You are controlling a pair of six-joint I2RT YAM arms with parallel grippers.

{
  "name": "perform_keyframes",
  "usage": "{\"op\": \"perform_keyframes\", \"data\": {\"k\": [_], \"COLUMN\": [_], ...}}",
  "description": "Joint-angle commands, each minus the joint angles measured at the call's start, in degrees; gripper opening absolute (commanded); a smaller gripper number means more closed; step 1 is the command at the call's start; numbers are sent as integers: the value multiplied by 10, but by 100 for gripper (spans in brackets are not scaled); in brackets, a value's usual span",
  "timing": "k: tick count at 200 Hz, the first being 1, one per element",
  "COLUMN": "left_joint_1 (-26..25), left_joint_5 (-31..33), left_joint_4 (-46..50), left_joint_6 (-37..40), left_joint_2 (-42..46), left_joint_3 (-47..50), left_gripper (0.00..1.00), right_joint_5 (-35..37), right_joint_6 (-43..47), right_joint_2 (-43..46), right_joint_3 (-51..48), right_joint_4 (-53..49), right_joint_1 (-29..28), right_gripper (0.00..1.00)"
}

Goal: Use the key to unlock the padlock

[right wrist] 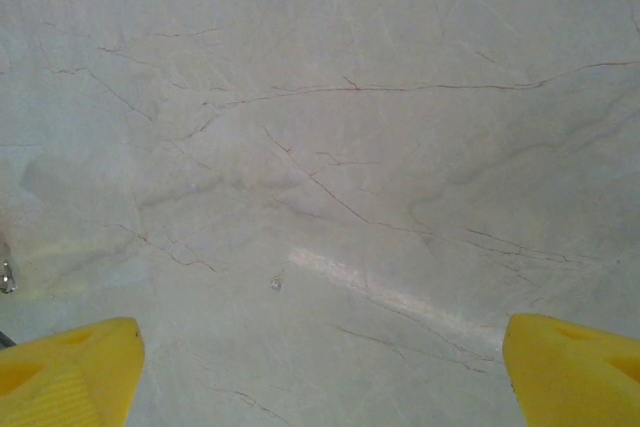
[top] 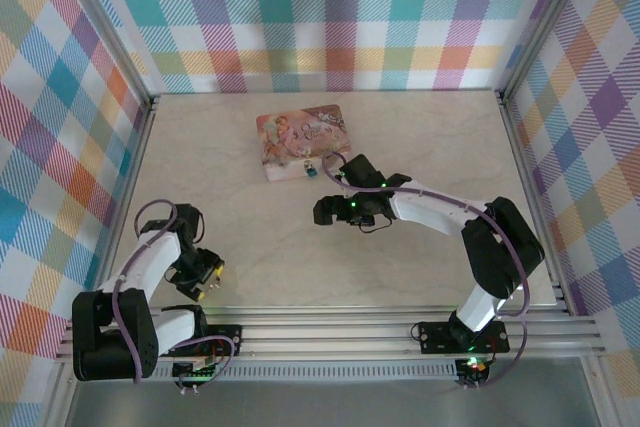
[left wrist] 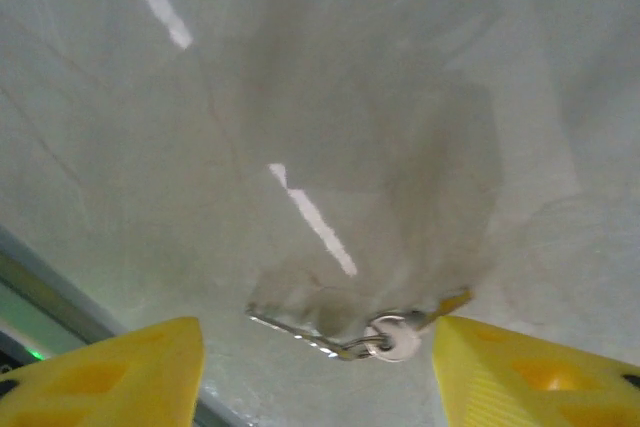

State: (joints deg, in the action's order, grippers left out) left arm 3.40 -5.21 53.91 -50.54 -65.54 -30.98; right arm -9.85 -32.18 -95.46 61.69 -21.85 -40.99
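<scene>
There are two arms, one padlock, one key and one pink pictured tin box (top: 302,140) on the pale marble-look table (top: 250,227).

The padlock (top: 310,169), a tiny teal-blue thing, lies just at the near edge of the tin box, at the middle of the table. It is too small in the top view to tell its shackle.

The key (left wrist: 392,339) lies flat on the table near the front left, well apart from the padlock. It has a round silvery head on a small ring, with a thin blade running leftward. A small yellowish piece lies at its right end, and what that is cannot be told.

The left gripper (left wrist: 318,375) hangs over the key with its two yellow fingertips (left wrist: 110,372) apart, one on each side. It grips nothing. The key's head lies just beside the right-hand tip, and contact cannot be told.

The right gripper (right wrist: 320,377) stands spread wide over bare table, its yellow tips at the two lower corners of its wrist view, holding nothing. The right arm (top: 440,209) reaches toward the tin box.
</scene>
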Motion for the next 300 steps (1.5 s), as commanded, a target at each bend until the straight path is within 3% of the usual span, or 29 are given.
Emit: {"op": "perform_keyframes", "data": {"k": [1,15,68,85,113,176,204,249,275,300], "left_joint_1": [-6,-7,-8,-9,-9,-19,-38,-152,-221,-270], "left_joint_5": [-26,-31,-38,-38,-43,-60,-64,-66,-103,-143], "left_joint_4": [5,2,-16,-22,-17,11,12,5,-21,-17], "left_joint_6": [-15,-18,-11,-6,8,75,97,149,180,213], "left_joint_2": [29,41,34,28,31,86,58,-48,-101,-163], "left_joint_3": [18,24,27,23,11,-103,-190,-355,-422,-490], "left_gripper": [52,45,33,24,0,0,0,0,0,0], "right_joint_5": [1,4,14,16,25,8,8,-42,-33,-48], "right_joint_6": [-3,-3,-9,-9,-9,-4,4,5,77,119], "right_joint_2": [12,13,18,21,30,65,109,273,320,340], "right_joint_3": [1,0,-4,-5,-7,-42,-63,-113,-106,-138], "right_joint_4": [9,9,8,7,-1,42,50,50,27,75], "right_joint_1": [-8,-8,-9,-10,-11,-3,16,152,158,158], "right_gripper": [93,93,93,93,93,95,93,86,88,90]}}
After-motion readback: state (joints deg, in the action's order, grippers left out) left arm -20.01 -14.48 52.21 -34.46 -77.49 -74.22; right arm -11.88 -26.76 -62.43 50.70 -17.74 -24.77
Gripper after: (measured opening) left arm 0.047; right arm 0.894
